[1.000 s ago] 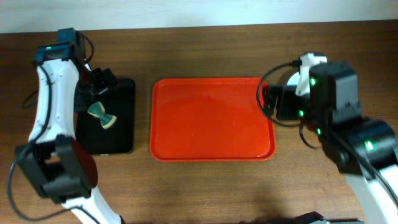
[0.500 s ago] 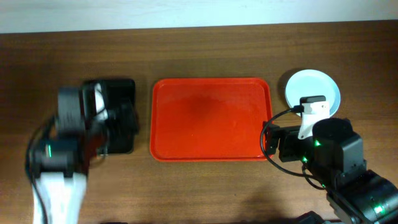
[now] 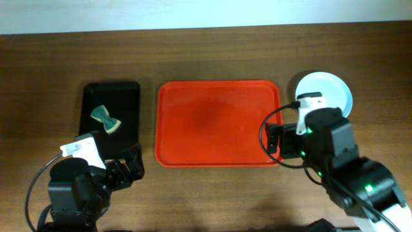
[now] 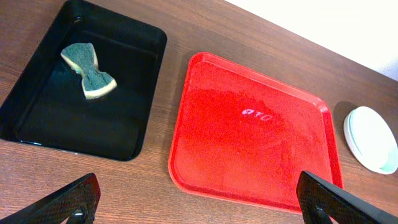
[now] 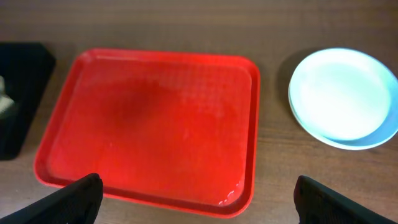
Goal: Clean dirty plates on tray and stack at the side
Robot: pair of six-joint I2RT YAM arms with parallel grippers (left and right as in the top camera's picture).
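The red tray (image 3: 219,154) lies in the middle of the table with nothing on it; it also shows in the left wrist view (image 4: 249,186) and the right wrist view (image 5: 149,186). The plates (image 3: 335,87) sit stacked on the table right of the tray, a whitish plate on top and a pale blue rim below (image 5: 342,96); the stack also shows in the left wrist view (image 4: 372,138). My left gripper (image 4: 199,205) is open and empty, above the table in front of the tray's left corner. My right gripper (image 5: 199,202) is open and empty over the tray's front right corner.
A black tray (image 3: 122,138) lies left of the red tray and holds a green and cream sponge (image 3: 105,120). My left arm (image 3: 80,190) is at the front left, my right arm (image 3: 331,154) at the front right, partly covering the plate stack.
My left arm has pulled back from the black tray to the front left, leaving the sponge in it. My right arm has drawn back from the plate stack toward the front.
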